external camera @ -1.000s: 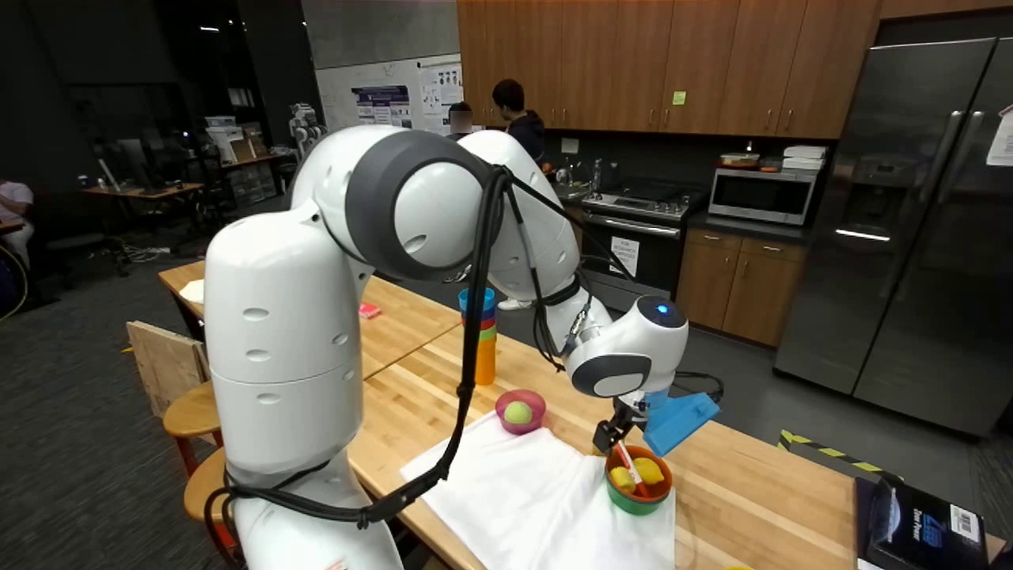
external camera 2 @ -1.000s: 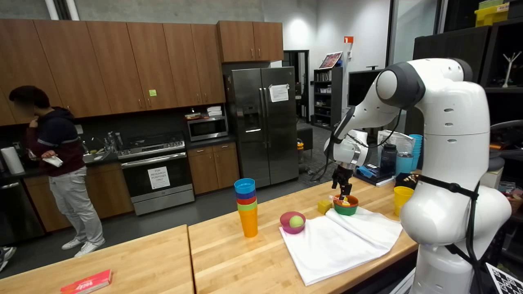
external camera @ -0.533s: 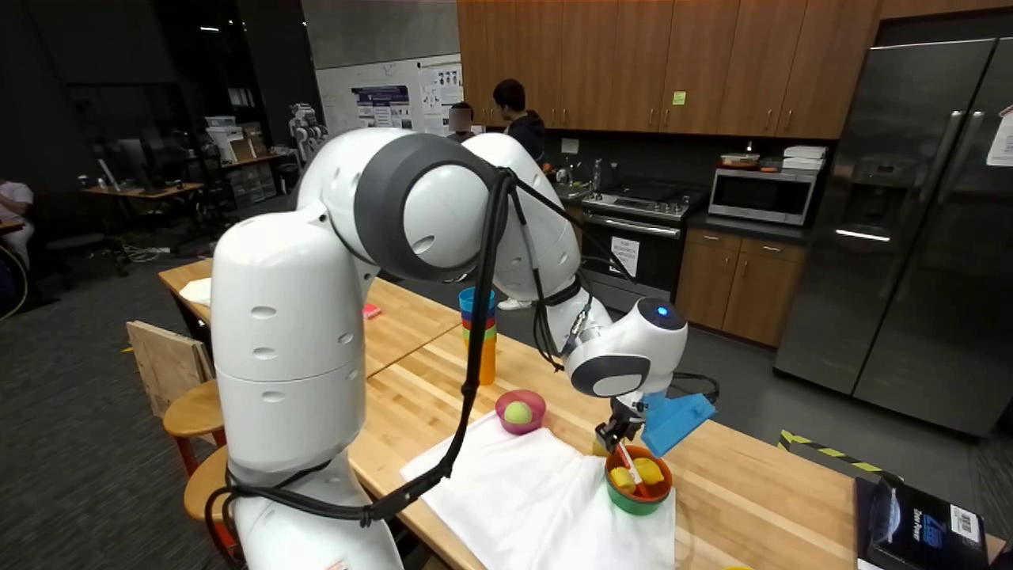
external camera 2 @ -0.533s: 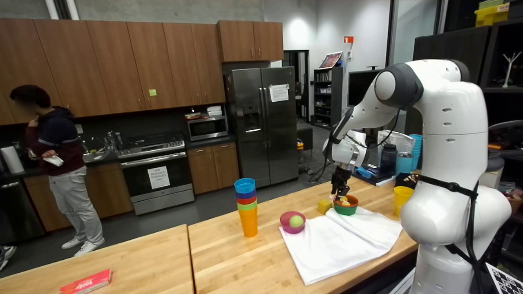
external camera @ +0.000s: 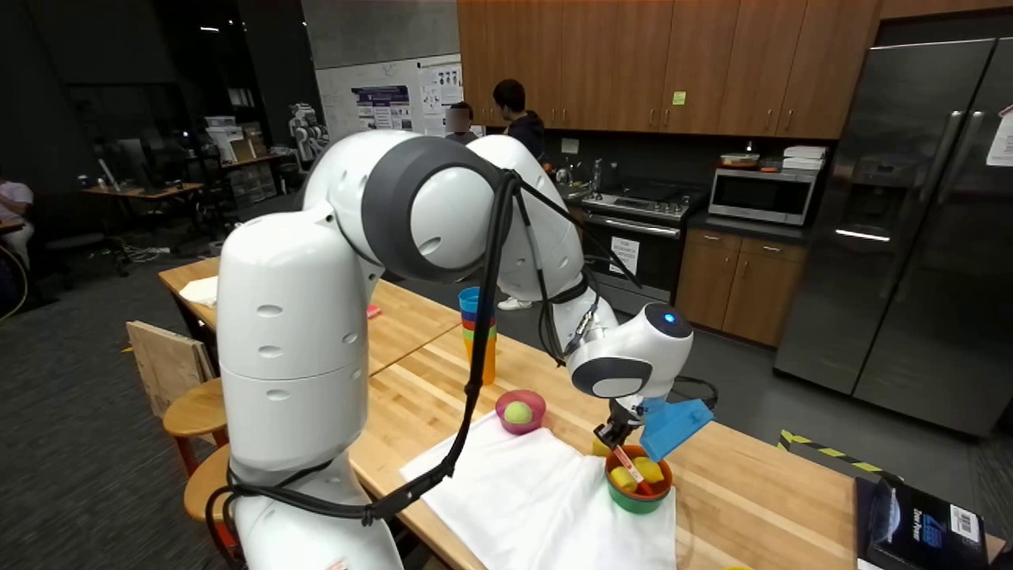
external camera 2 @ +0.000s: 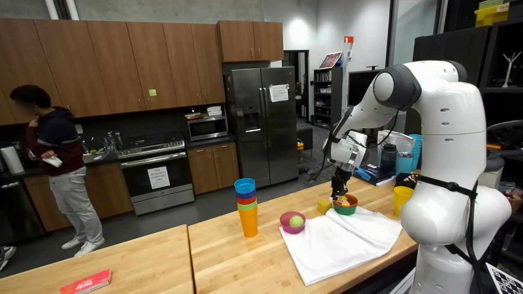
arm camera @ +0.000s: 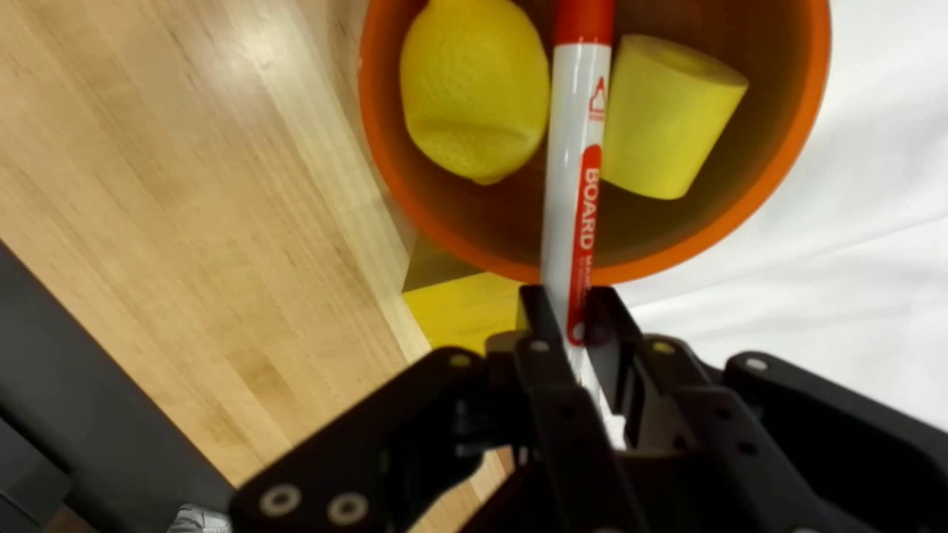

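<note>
Wrist view: black two-fingered hand (arm camera: 569, 307) pinching a slim white-and-red plastic marker (arm camera: 574, 200)
Marker position: slanted over the edge of a round orange bowl (arm camera: 812, 74), red end inside
Bowl contents: dimpled yellow lemon (arm camera: 474, 89), stubby yellow cylinder (arm camera: 663, 122)
Progress: grasp judged complete, red end within bowl; release not yet made
Marker lettering: "BOARD" legible, next word blurred
Notice: white paper sheet (external camera 2: 158, 177) on a black-and-steel oven (external camera 2: 135, 181), in an exterior view, reading "FOR RESEARCH PURPOSES ONLY"
</note>
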